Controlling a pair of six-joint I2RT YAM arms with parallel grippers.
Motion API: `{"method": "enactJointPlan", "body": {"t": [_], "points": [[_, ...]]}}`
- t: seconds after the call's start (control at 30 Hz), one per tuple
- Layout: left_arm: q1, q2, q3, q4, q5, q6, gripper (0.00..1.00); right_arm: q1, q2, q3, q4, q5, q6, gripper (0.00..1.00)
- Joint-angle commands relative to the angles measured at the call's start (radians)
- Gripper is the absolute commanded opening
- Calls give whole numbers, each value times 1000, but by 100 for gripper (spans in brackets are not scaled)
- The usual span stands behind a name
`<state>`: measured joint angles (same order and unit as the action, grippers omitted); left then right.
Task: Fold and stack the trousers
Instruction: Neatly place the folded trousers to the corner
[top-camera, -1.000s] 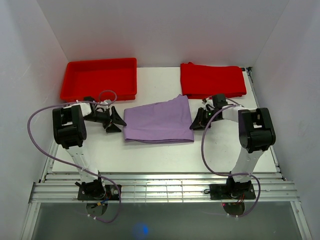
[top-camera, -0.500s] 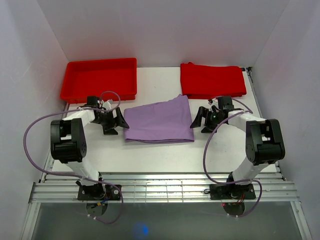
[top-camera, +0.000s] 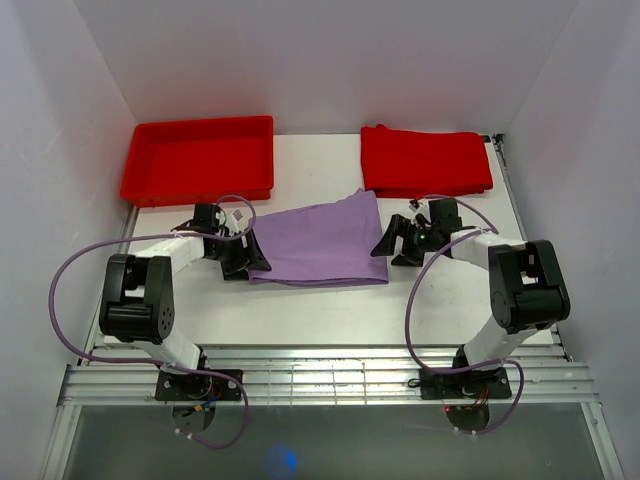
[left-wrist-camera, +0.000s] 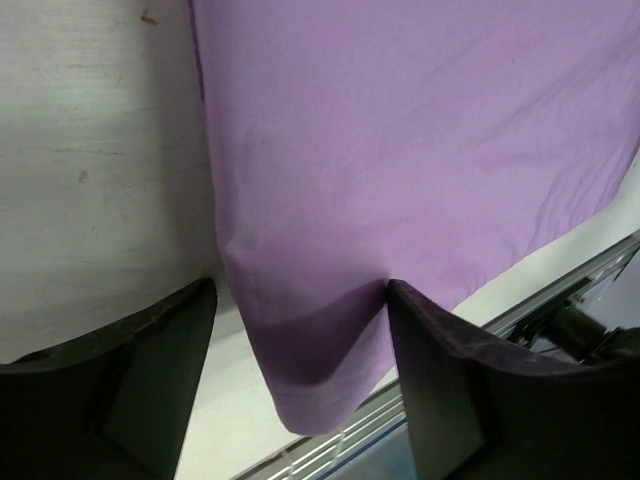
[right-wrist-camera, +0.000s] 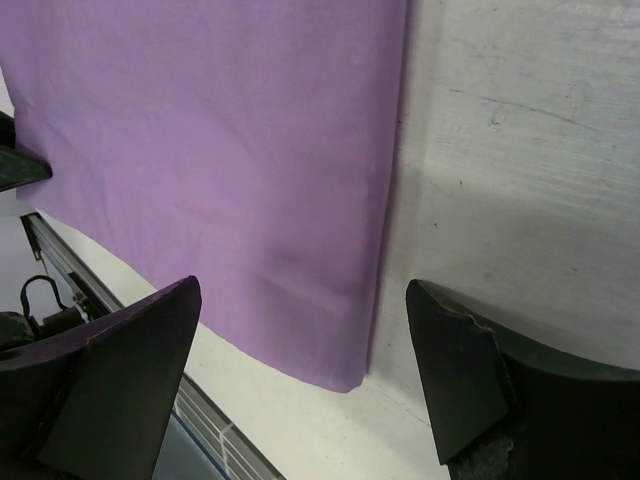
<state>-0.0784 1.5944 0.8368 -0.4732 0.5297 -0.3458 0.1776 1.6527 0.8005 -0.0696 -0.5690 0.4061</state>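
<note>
The lilac trousers (top-camera: 318, 240) lie folded into a flat rectangle in the middle of the white table (top-camera: 330, 305). My left gripper (top-camera: 252, 262) is at their near left corner. In the left wrist view it (left-wrist-camera: 300, 340) stands open astride that corner of the trousers (left-wrist-camera: 400, 150), with the right finger (left-wrist-camera: 450, 370) against the fabric. My right gripper (top-camera: 385, 247) is at the near right corner. In the right wrist view it (right-wrist-camera: 300, 350) is open, with the trousers' corner (right-wrist-camera: 230, 160) between its fingers and not touching either.
A red tray (top-camera: 198, 158) stands at the back left. A folded red cloth (top-camera: 425, 160) lies at the back right, just behind the trousers. White walls close in the table on three sides, and a slatted rail (top-camera: 330, 375) runs along the near edge.
Both arms have reached inward to the trousers' near corners. The right gripper has opened wide. The trousers have not moved.
</note>
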Motion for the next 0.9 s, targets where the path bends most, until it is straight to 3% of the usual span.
{"method": "enactJointPlan", "body": {"t": [0.0,0.07,0.17,0.3,0.43,0.47,0.53,0.63,0.87], "points": [[-20,35,-33,7,-120,-68,76,17,74,-72,-81,144,-9,91],[-23,51,-33,16,-137,-82,74,19,101,-67,-75,130,-1,93],[-30,87,-21,24,-160,-88,63,34,128,-41,-72,133,5,100],[-52,133,4,36,-157,-91,56,42,125,-34,-68,130,16,83],[-64,151,12,56,-163,-113,47,43,110,-37,-79,133,17,74],[-66,151,8,59,-163,-119,47,43,105,-43,-85,136,19,74],[-67,150,4,59,-169,-122,46,43,69,-64,-102,161,28,94],[-67,138,-2,59,-181,-124,43,34,-11,-121,-141,213,13,90],[-69,128,-13,70,-168,-131,39,31,-87,-224,-130,254,73,94]]}}
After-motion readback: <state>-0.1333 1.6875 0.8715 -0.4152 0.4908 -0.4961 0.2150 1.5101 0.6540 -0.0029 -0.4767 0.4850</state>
